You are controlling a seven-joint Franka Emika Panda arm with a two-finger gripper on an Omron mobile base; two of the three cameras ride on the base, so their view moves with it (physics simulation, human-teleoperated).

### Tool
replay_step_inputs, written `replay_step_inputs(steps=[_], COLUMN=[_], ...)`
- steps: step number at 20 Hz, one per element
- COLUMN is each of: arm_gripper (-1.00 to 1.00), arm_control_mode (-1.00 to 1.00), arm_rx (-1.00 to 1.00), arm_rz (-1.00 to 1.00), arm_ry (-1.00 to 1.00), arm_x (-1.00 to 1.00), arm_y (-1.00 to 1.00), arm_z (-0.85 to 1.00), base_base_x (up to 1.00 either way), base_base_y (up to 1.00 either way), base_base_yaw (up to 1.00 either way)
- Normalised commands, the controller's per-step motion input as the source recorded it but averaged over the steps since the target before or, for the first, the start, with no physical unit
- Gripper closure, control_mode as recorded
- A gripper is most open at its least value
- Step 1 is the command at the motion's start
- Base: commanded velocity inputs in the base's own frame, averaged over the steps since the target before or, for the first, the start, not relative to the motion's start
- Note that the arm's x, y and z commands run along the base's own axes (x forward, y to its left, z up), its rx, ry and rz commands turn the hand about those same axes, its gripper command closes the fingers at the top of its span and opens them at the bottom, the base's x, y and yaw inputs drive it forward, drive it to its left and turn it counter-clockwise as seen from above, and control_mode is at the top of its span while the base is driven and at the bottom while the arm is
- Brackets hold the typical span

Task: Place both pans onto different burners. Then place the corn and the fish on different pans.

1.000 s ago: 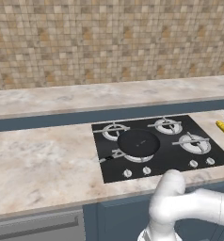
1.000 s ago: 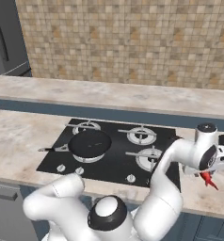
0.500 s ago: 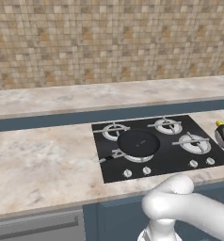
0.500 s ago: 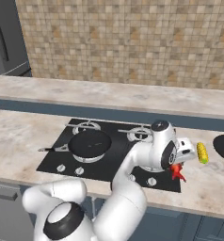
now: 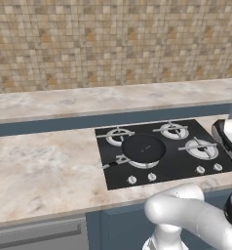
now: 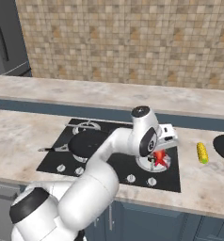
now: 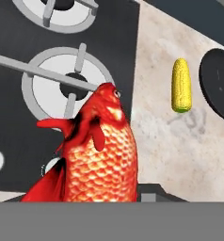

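Arching up from the base, the arm carries its gripper (image 6: 157, 159) over the front right burner (image 6: 154, 162), jaws pinching the fish (image 7: 100, 153), red-orange and scaly. One pan (image 6: 88, 144) sits at nine o'clock from it; the corn (image 6: 202, 152) lies at three o'clock.

Brightness: the kitchen is evenly and brightly lit in all views; no dim corner is seen.
Light source: none is shown; soft light from above is suggested.
Shadows: only a faint one is cast beside the corn (image 7: 180, 85) at the upper right of the hand view.
Glare: mild sheen is seen on the white arm (image 6: 100, 169).
Sharpness: rendered edges are kept crisp; wall tiles are slightly pixelated.
Distortion: none is noticed at the edges.
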Motion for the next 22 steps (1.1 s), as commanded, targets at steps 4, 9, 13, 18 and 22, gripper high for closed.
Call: replay_step_inputs(steps=[4, 9, 13, 18, 22], arm_gripper=[1.0, 1.0, 1.0, 1.0, 1.0], arm_control_mode=[-1.0, -1.0, -1.0, -1.0, -1.0], arm_rx=[0.0, 0.0, 0.0, 0.0, 0.0], arm_rz=[0.0, 0.01, 0.0, 0.0, 0.01], arm_ry=[-0.02, -0.02, -0.01, 0.0, 0.0], arm_x=[0.0, 0.0, 0.0, 0.01, 0.02], arm_y=[1.0, 0.91, 0.54, 0.51, 0.58], arm_z=[0.23, 0.22, 0.28, 0.18, 0.04], base_base_x=[0.0, 0.0, 0.0, 0.0, 0.0], base_base_y=[0.0, 0.0, 0.0, 0.0, 0.0], base_base_yaw=[0.0, 0.0, 0.0, 0.0, 0.0])
